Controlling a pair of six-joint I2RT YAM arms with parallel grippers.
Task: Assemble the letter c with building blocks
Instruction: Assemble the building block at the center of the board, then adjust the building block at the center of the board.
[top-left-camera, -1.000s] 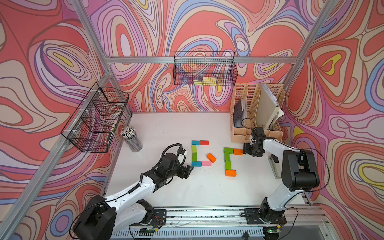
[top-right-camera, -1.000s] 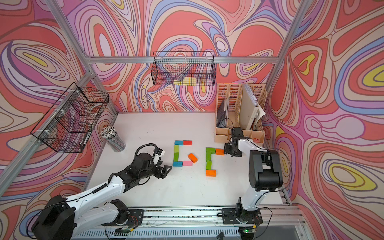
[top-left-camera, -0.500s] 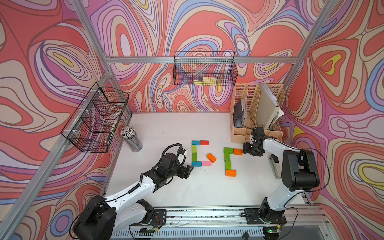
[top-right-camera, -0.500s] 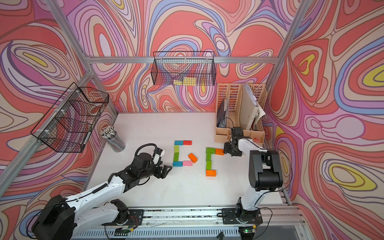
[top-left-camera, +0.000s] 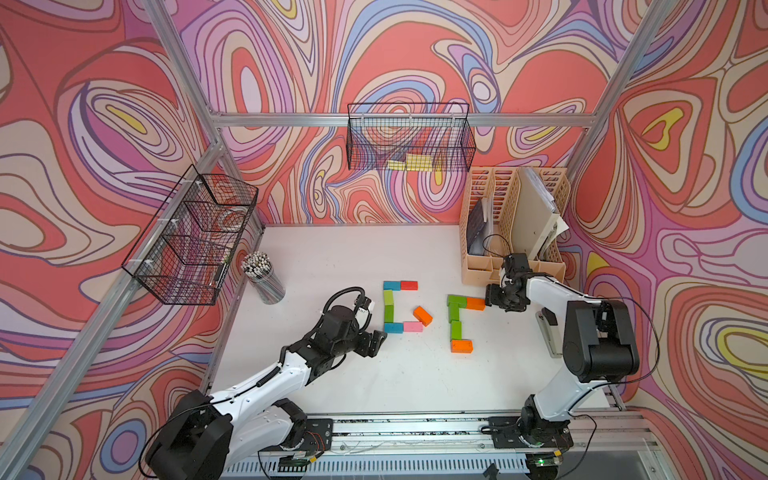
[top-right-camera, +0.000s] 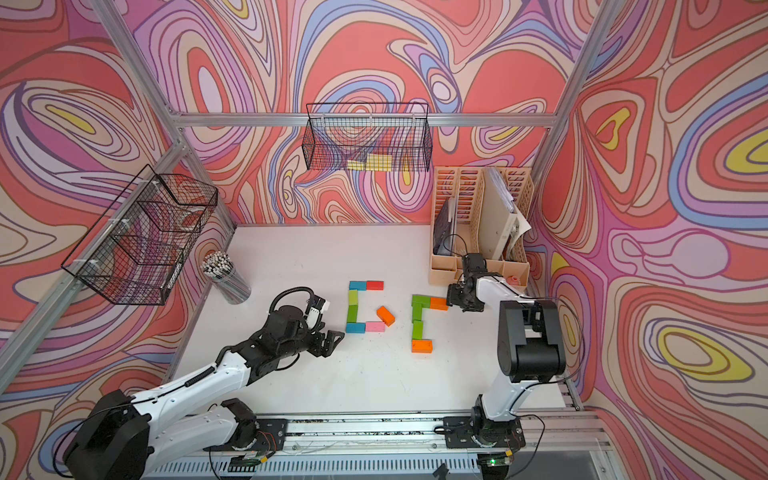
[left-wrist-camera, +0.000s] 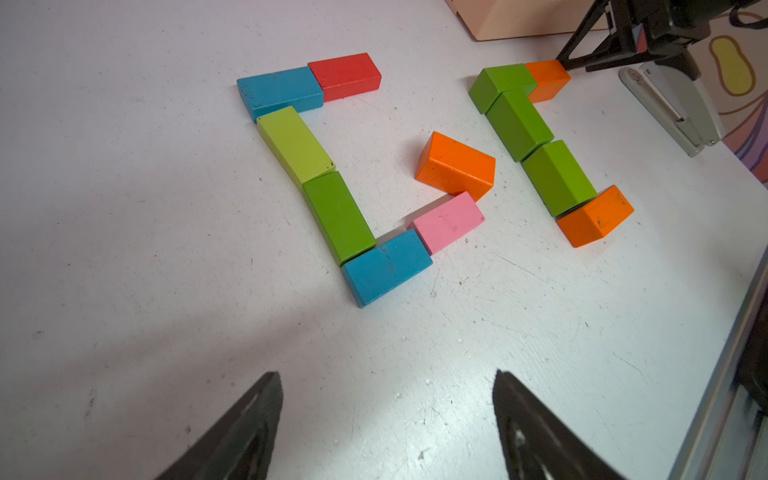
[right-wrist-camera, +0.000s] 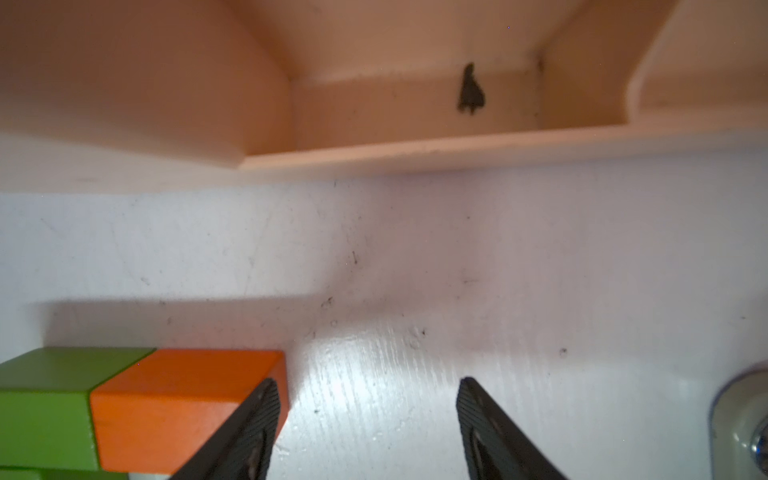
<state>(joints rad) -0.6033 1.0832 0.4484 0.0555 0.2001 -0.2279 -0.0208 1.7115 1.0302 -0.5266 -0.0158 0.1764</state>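
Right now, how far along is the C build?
Done: one C shape looks formed, the six-block C; the green-and-orange C still lacks a block in its bottom arm. In hand: nothing; left gripper and right gripper stand open. Left: the tilted orange block lies loose in the six-block C's opening.

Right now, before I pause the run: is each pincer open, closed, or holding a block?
Left pincer: open, holding nothing.
Right pincer: open, holding nothing; an orange block lies just beside one finger.
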